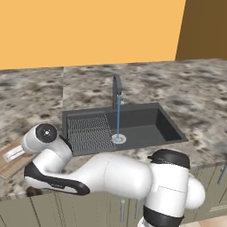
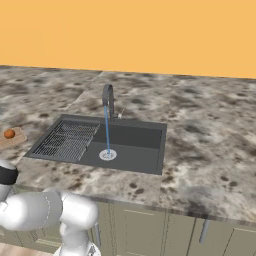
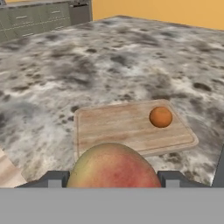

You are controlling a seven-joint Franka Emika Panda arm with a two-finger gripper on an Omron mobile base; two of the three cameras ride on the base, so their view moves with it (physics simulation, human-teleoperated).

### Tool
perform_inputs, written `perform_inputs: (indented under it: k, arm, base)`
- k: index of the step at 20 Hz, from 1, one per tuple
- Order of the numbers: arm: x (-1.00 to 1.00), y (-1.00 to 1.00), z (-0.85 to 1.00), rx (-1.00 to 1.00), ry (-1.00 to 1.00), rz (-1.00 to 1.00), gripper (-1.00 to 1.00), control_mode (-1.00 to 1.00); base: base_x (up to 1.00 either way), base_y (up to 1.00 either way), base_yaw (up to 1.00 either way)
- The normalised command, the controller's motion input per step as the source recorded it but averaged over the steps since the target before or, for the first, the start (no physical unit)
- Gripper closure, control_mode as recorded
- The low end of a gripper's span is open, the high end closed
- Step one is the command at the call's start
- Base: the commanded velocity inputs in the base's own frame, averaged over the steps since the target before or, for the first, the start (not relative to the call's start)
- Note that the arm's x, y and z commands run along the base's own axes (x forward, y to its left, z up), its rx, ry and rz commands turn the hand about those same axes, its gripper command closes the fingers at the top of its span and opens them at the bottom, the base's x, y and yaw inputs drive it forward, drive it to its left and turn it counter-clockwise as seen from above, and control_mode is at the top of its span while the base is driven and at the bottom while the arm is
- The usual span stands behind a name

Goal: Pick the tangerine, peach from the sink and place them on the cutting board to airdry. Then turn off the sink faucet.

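Speckled grey-brown stone counter (image 2: 200, 130) runs under a flat orange wall (image 2: 130, 35), and from my base cameras I see the sink (image 1: 146, 126) sunk into it, with the ribbed grid on its left half and the round silver drain (image 1: 118, 138) beside that. Water (image 1: 118, 117) runs in a thin blue stream from the sink faucet (image 1: 116, 91) straight down onto the drain. I can see no fruit in the basin.

Off to the left of the sink, the cutting board (image 3: 118, 124) lies flat on the counter. On my hand camera the tangerine (image 3: 160, 117) sits on the board, toward its right end; in the right base view I see it as a small orange dot at the far left edge. The peach (image 3: 113, 166) fills the bottom of my hand view, reddish with a yellow-green flank, clamped between the two dark finger tips (image 3: 54, 179) of the gripper (image 3: 113, 180). It is in front of the board's near edge in that view; whether it touches the wood I cannot tell.
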Motion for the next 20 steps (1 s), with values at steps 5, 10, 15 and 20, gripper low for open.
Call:
perform_inputs:
  k: [5, 10, 15, 20]
  arm:
    - [0.22, 0.19, -0.22, 0.00, 0.03, -0.04, 1.00, -1.00]
    - [0.16, 0.17, -0.26, 0.00, 0.04, -0.05, 1.00, -1.00]
    - [0.18, 0.13, -0.23, 0.00, 0.04, -0.05, 1.00, -1.00]
    - [0.28, 0.10, -0.17, 0.01, 0.06, -0.04, 1.00, -1.00]
  base:
    - [0.00, 0.00, 0.00]
    - [0.00, 0.00, 0.00]
    - [0.00, 0.00, 0.00]
    - [0.00, 0.00, 0.00]
